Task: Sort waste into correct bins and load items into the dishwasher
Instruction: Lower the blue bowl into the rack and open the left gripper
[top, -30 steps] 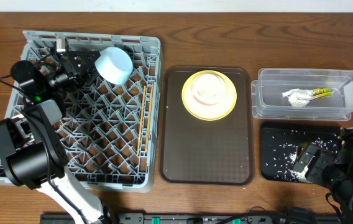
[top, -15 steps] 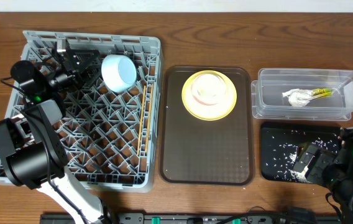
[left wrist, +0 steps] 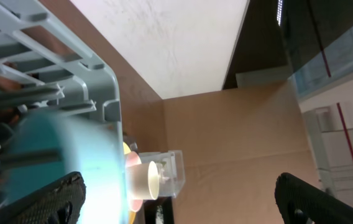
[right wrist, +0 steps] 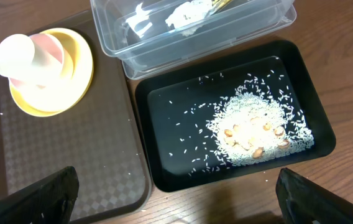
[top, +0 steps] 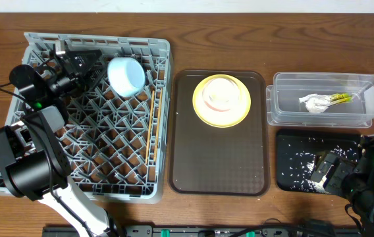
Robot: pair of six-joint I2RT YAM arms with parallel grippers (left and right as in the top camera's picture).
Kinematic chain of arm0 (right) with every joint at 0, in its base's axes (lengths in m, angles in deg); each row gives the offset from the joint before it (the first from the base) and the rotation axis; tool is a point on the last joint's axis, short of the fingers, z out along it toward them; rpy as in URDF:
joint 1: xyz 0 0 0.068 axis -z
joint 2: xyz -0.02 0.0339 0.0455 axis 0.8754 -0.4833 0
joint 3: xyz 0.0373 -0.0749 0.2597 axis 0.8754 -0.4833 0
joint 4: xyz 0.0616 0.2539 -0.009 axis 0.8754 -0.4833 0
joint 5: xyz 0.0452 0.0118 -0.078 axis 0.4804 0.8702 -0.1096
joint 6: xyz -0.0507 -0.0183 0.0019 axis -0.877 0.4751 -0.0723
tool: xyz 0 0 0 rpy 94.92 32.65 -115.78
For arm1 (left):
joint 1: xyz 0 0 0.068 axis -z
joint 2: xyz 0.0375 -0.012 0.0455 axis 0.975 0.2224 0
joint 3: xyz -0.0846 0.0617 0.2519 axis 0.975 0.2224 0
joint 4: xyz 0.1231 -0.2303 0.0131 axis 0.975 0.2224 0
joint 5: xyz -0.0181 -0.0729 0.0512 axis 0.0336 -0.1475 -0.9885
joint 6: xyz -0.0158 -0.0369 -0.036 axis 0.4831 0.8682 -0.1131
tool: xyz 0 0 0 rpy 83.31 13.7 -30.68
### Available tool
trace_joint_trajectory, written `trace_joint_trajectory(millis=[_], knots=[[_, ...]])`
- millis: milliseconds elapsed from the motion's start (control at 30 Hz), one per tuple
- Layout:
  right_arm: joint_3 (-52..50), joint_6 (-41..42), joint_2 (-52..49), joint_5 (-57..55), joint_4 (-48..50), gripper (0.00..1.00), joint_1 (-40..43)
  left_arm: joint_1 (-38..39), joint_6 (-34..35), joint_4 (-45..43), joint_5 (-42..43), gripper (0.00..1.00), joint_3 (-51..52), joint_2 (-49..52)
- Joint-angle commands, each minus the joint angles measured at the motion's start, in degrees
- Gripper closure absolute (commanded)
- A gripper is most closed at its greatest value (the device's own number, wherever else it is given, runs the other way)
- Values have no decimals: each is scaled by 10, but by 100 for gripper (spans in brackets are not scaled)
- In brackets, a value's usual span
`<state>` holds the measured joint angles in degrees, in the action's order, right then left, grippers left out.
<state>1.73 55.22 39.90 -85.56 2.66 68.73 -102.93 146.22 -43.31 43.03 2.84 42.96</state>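
Observation:
The white bowl with light-blue outside (top: 126,76) lies on its side in the grey dish rack (top: 162,45), near its back. My left gripper (top: 87,67) is open just left of it, and the bowl shows as a blur by the left finger in the left wrist view (left wrist: 71,165). Two chopsticks (top: 153,125) lie along the rack's right side. The pale-yellow plate (top: 203,113) sits on the brown tray with the small cream bowl (top: 221,93) on it. My right gripper (top: 332,172) is open and empty above the black tray (right wrist: 164,155).
The brown serving tray (top: 220,161) is in the middle. The clear tub (top: 286,112) at back right holds the napkin (top: 313,103) and the yellow-green wrapper (top: 338,98). The black tray (top: 292,141) holds white crumbs (right wrist: 251,127).
The blue bowl has dropped from its raised tilt and settled in the rack. My left gripper has drawn back a little to the left. The right arm has not moved.

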Motion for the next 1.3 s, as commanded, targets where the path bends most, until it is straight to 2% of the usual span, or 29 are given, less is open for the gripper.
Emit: trace_joint_trajectory(millis=[0, 100, 467, 600, 700, 800, 867, 900, 967, 1033, 1100, 1167, 1267], knots=[[2, 5, 0, 0, 0, 1, 3, -2, -54, 1, -1, 2, -1, 6], [2, 5, 0, 0, 0, 1, 3, -2, -72, 9, 10, 2, -1, 6], [2, 5, 0, 0, 0, 1, 3, -13, -66, -22, -26, 2, -2, -7], [2, 5, 0, 0, 0, 1, 3, -13, -59, -14, -68, 2, -2, -61], [2, 5, 0, 0, 0, 1, 3, -11, -71, 35, -96, 2, -2, -127], [2, 5, 0, 0, 0, 1, 3, -2, -153, 160, -124, 2, -2, -203], [2, 5, 0, 0, 0, 1, 3, 11, -266, 320, -172, 2, -2, -263], [2, 5, 0, 0, 0, 1, 3, 19, -336, 419, -217, 2, -2, -294], [2, 5, 0, 0, 0, 1, 3, 45, -467, 620, -365, 2, -3, -352], [2, 5, 0, 0, 0, 1, 3, 90, -562, 753, -530, 2, -3, -396], [2, 5, 0, 0, 0, 1, 3, 153, -638, 822, -621, 2, -3, -421], [2, 5, 0, 0, 0, 1, 3, 203, -686, 831, -626, 2, -3, -431], [2, 5, 0, 0, 0, 1, 3, 267, -688, 814, -627, 2, -3, -435]])
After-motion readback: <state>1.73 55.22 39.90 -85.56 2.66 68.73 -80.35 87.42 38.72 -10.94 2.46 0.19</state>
